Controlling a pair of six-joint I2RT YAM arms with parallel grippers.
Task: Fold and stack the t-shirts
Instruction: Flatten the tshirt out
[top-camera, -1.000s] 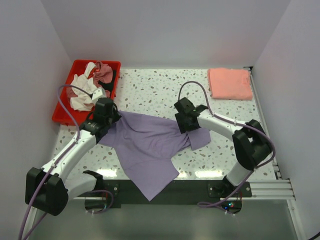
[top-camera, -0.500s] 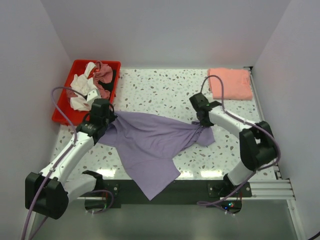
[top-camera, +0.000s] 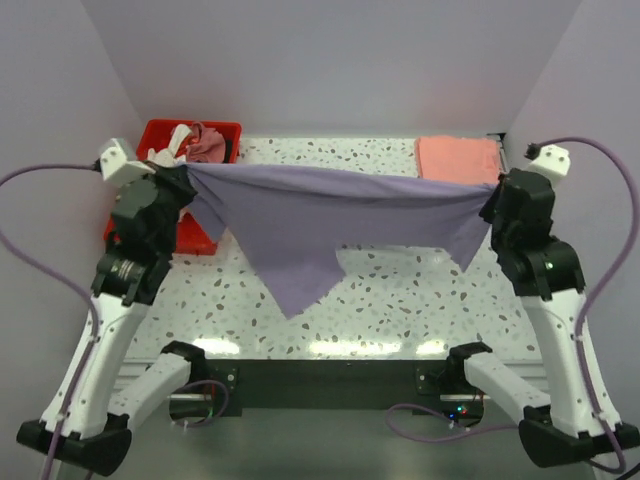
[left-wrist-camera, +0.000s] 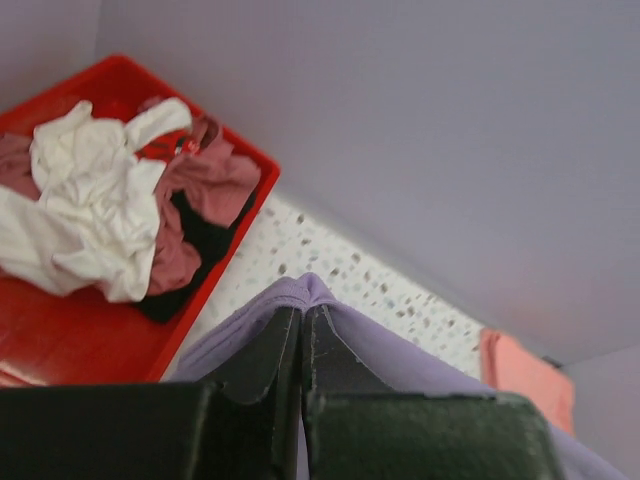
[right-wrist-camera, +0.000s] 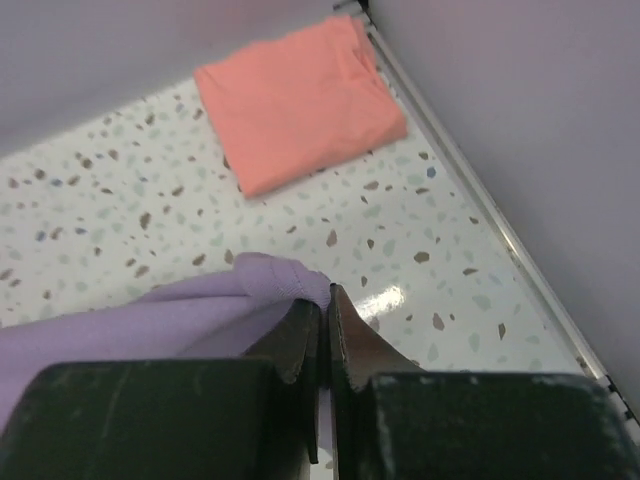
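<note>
Hanging stretched above the speckled surface (top-camera: 400, 290), the lavender t-shirt (top-camera: 320, 212) is held between the left claw (left-wrist-camera: 302, 318) and the right claw (right-wrist-camera: 325, 300), each pinched onto an edge. One salmon-pink t-shirt (top-camera: 458, 165) lies folded far right; the crumpled t-shirts (left-wrist-camera: 90, 210) in the red tray (left-wrist-camera: 60, 330), far left, are not yet folded.

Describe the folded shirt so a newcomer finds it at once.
Start at the speckled white table and go to its far right corner. There lies the salmon-pink cloth t-shirt, folded into a flat rectangle. It alone is folded: the lavender-purple t-shirt hangs stretched in mid-air, the other shirts lie crumpled in the red plastic tray.
</note>
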